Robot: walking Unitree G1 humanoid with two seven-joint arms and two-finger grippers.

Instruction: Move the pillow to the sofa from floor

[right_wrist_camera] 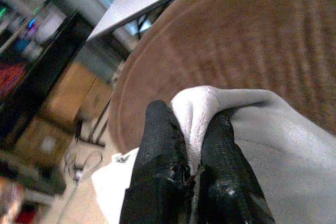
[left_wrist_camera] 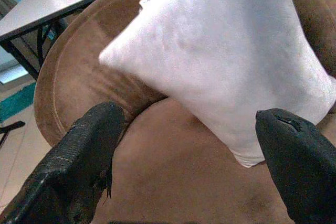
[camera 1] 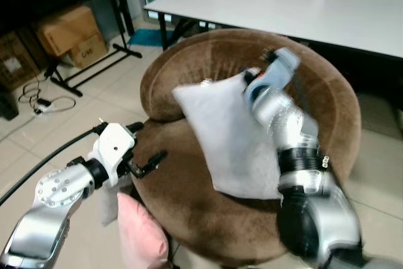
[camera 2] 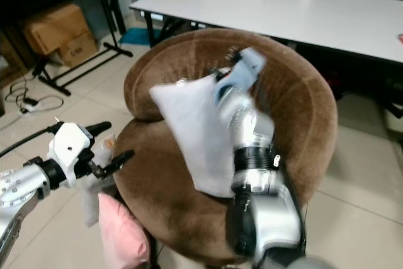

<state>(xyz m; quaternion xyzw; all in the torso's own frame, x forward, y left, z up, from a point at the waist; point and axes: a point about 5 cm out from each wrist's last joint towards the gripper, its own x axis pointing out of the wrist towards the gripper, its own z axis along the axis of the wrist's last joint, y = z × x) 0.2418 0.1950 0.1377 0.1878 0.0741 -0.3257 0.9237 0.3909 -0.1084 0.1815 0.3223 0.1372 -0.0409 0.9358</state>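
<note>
The right gripper (right_wrist_camera: 191,169) is pinching the white pillow (camera 1: 230,133) by a fold at its upper edge, jaws closed tight on the fabric, holding it over the seat of the round brown sofa (camera 1: 189,203), near the backrest; the left gripper (left_wrist_camera: 194,145) is hovering at the seat's front edge, jaws wide apart and empty; lowering the pillow fully onto the seat before releasing should keep it from sliding off; a pink pillow (camera 1: 140,231) is lying on the floor beside the sofa; cardboard boxes are in view.

A round brown sofa (camera 1: 189,206) fills the frame's centre, the white pillow (camera 1: 230,133) held tilted near its curved back.
</note>
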